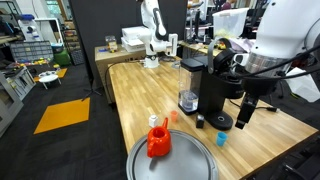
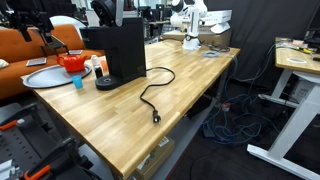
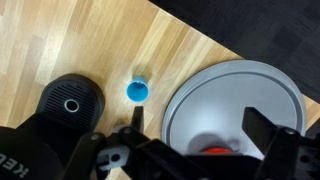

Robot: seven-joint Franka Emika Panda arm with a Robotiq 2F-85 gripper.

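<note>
My gripper (image 3: 200, 125) is open and empty, its two black fingers spread wide high above the wooden table (image 3: 100, 45). Below it lies a round grey tray (image 3: 235, 95), and a red object (image 3: 207, 151) on that tray shows only as a sliver behind the gripper body. A small blue cup (image 3: 137, 91) stands on the wood just left of the tray, near one fingertip (image 3: 135, 118). In both exterior views the red pitcher-like object (image 1: 158, 141) (image 2: 72, 62) sits on the tray (image 1: 185, 165) (image 2: 40, 78), with the blue cup (image 1: 221, 139) (image 2: 77, 82) beside it.
A black coffee machine (image 1: 210, 85) (image 2: 125, 48) (image 3: 68, 105) stands next to the tray, with a black round piece (image 1: 220, 122) (image 2: 105, 84) at its foot and a black cable (image 2: 152, 98) trailing over the table. A second white arm (image 1: 152, 30) stands at the far end.
</note>
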